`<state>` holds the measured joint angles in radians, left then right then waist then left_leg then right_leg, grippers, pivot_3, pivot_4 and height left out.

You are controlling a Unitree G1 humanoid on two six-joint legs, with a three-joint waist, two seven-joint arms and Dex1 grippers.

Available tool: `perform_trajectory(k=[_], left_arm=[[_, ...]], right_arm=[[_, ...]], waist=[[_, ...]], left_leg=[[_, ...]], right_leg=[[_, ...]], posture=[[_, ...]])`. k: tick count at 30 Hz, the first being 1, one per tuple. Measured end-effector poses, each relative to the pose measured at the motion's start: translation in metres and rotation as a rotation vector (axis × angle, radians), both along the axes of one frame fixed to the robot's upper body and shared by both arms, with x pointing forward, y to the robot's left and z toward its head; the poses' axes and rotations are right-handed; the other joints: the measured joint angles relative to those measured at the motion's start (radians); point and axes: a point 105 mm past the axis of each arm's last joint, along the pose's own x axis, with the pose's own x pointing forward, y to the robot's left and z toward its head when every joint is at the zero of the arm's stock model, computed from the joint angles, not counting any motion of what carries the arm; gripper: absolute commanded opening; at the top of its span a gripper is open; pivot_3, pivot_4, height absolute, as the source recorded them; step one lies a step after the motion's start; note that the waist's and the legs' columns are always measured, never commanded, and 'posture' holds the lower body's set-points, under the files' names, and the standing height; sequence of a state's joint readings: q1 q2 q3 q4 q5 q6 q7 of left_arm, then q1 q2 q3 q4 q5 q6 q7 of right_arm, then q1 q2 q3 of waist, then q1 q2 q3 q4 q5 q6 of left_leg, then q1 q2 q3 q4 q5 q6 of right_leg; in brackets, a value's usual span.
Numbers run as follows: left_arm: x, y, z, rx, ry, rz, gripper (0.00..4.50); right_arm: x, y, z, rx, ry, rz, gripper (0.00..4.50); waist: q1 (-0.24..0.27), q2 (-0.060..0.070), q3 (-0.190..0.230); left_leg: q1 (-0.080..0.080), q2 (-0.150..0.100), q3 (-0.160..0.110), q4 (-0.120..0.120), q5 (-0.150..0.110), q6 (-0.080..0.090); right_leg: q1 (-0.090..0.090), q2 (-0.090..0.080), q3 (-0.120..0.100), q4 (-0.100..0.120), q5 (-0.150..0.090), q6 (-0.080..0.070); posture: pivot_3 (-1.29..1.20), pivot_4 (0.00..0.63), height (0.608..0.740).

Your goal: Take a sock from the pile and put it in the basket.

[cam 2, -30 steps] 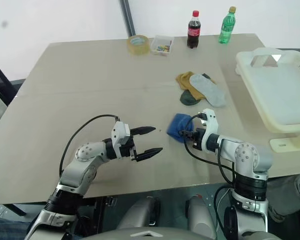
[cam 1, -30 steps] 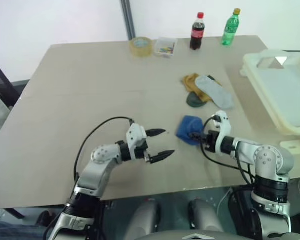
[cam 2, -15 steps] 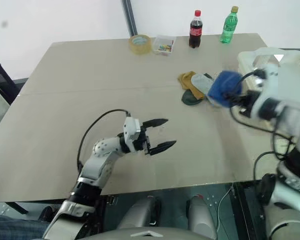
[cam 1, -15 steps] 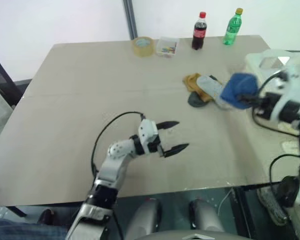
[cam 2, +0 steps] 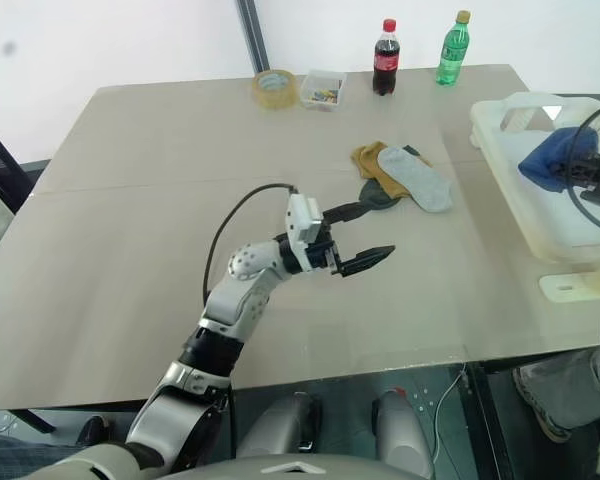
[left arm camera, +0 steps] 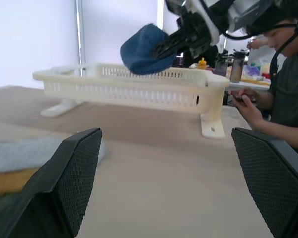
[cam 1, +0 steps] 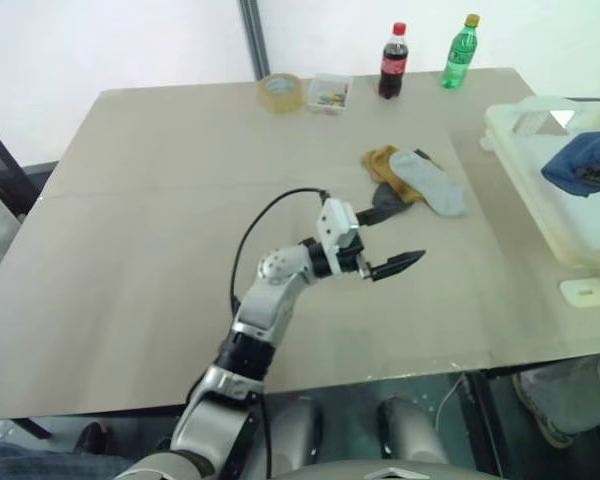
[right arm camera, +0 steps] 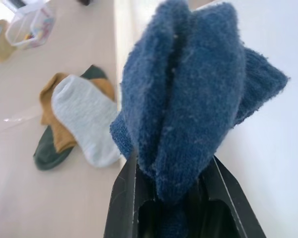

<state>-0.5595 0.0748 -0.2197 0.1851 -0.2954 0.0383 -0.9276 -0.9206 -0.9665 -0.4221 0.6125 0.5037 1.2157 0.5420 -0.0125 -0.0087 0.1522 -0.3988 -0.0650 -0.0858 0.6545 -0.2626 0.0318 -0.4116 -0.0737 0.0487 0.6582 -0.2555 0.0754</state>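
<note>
The right arm's fingers point(right arm camera: 181, 198) are clamped on the blue sock point(right arm camera: 188, 94), which bunches up past their tips and hangs above the white basket point(cam 2: 510, 190), clear of its floor. The left arm's fingers point(cam 1: 390, 243) stand wide apart over the desk point(cam 1: 160, 200), just short of the pile point(cam 1: 415, 185) beyond their tips.

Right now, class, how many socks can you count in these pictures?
4: a blue sock held over the basket; grey, yellow and dark green socks piled on the table. Others may lie hidden beneath.
</note>
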Motion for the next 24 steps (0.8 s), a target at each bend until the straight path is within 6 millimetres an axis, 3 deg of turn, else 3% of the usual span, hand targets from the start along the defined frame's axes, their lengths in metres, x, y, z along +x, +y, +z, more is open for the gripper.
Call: perform_trajectory(k=[2, 4, 10, 17, 21, 24], left_arm=[[0.001, -0.006, 0.004, -0.019, 0.008, -0.008, 4.5], [0.001, -0.01, 0.004, -0.032, 0.031, -0.015, 4.5], [0.005, -0.009, 0.003, -0.049, 0.068, 0.006, 4.5], [0.004, -0.006, -0.004, -0.051, 0.089, 0.019, 4.5], [0.004, -0.004, -0.006, -0.044, 0.09, 0.025, 4.5], [0.004, -0.002, -0.008, -0.041, 0.096, 0.03, 4.5]], right_arm=[[0.005, -0.013, -0.006, 0.004, 0.007, -0.069, 1.0], [0.008, -0.024, -0.012, 0.002, 0.018, -0.131, 1.6], [0.013, -0.037, -0.031, -0.062, 0.063, -0.175, 4.37], [0.0, -0.053, -0.051, -0.494, 0.173, -0.053, 4.37], [-0.006, -0.051, -0.039, -0.665, 0.178, 0.025, 4.37], [-0.012, -0.047, -0.016, -0.843, 0.147, 0.052, 4.37]], waist=[[0.001, 0.0, 0.0], [0.001, 0.0, 0.0], [0.001, 0.0, 0.001], [0.001, 0.001, 0.001], [-0.001, 0.001, 0.001], [-0.001, 0.002, 0.001]], left_leg=[[0.0, 0.0, 0.0, 0.0, 0.0, 0.0], [-0.001, 0.0, 0.001, -0.001, 0.002, -0.003], [-0.001, 0.001, 0.002, -0.001, 0.002, -0.003], [0.0, 0.001, 0.002, 0.0, 0.002, -0.003], [0.0, 0.001, 0.002, 0.001, 0.002, -0.003], [0.001, 0.001, 0.002, 0.001, 0.002, -0.003]], right_leg=[[0.0, 0.0, 0.0, -0.001, 0.0, 0.0], [0.0, 0.0, 0.001, -0.002, 0.0, 0.0], [-0.001, 0.001, 0.003, -0.002, 0.0, 0.0], [-0.001, 0.001, 0.003, -0.001, 0.0, 0.0], [-0.001, 0.001, 0.003, 0.0, 0.0, 0.0], [-0.001, 0.001, 0.003, 0.0, 0.0, 0.0]], posture=[[0.0, 0.15, 0.74], [0.0, 0.15, 0.74], [0.0, 0.15, 0.74], [0.0, 0.15, 0.74], [0.0, 0.15, 0.74], [0.0, 0.15, 0.74]])
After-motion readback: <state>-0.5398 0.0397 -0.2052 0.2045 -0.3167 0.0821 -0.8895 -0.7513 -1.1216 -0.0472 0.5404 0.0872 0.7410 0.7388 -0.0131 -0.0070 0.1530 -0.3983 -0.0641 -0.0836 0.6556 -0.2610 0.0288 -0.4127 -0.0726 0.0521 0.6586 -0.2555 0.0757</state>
